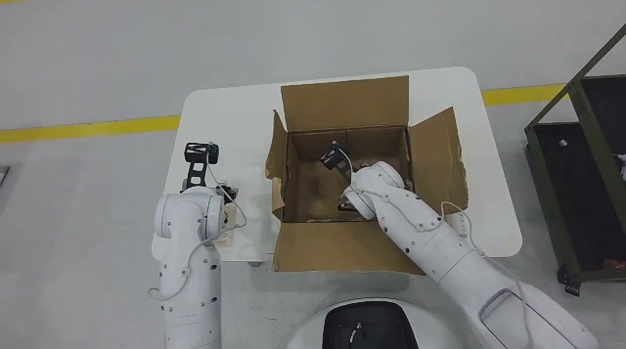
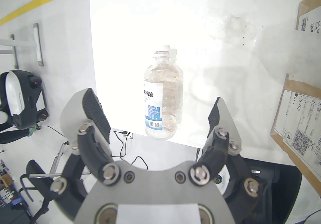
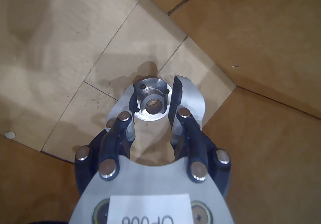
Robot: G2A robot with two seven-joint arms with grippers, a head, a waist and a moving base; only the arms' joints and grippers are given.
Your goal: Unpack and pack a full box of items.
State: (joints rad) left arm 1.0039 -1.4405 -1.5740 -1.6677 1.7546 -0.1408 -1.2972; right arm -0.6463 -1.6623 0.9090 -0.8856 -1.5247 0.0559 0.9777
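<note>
White worktop point(image 1: 450, 105) carries the open cardboard box point(image 1: 342, 105); low inside it, a flanged metal fitting point(image 3: 152, 103) sits between the right gripper point(image 3: 155, 88) jaws, which have yet to pinch its sides. This looks like unpacking, so next comes a grip, then a straight lift clear of the walls. Outside, the left gripper point(image 2: 154, 105) hangs, jaws spread, above one clear bottle point(image 2: 161, 94) at the worktop's edge.
</note>
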